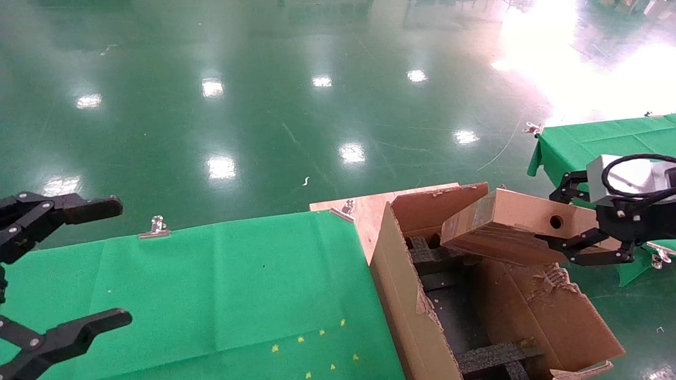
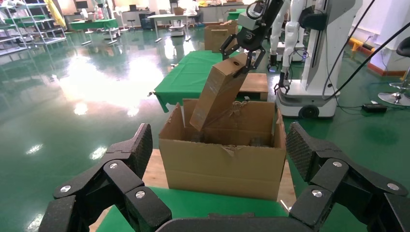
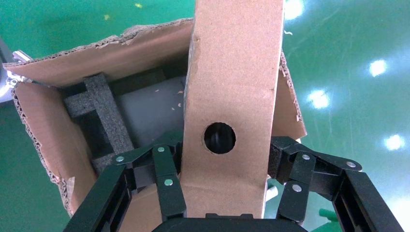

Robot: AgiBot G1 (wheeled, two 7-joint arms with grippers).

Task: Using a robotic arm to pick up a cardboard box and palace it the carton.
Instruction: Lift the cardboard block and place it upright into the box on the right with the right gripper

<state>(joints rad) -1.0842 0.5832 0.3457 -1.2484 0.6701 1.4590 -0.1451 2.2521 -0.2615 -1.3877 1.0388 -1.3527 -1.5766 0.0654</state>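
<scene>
My right gripper [image 1: 559, 221] is shut on the cardboard box [image 1: 501, 224], gripping the end that has the round hole. The box is tilted, its far end dipping over the open carton [image 1: 401, 295] above the black foam inserts [image 1: 491, 356]. In the right wrist view the fingers [image 3: 167, 174] press both broad faces of the box [image 3: 234, 72], with the carton [image 3: 72, 58] and foam [image 3: 104, 111] below. The left wrist view shows the box [image 2: 217, 94] slanting into the carton [image 2: 222, 166]. My left gripper [image 1: 122, 262] is open and empty over the green table, far left.
The carton stands on a wooden board [image 1: 364, 208] beside the green-clothed table [image 1: 211, 295], whose cloth is held by metal clips [image 1: 157, 227]. A second green table [image 1: 591, 140] is at the right. Another white robot [image 2: 314, 48] stands behind the carton.
</scene>
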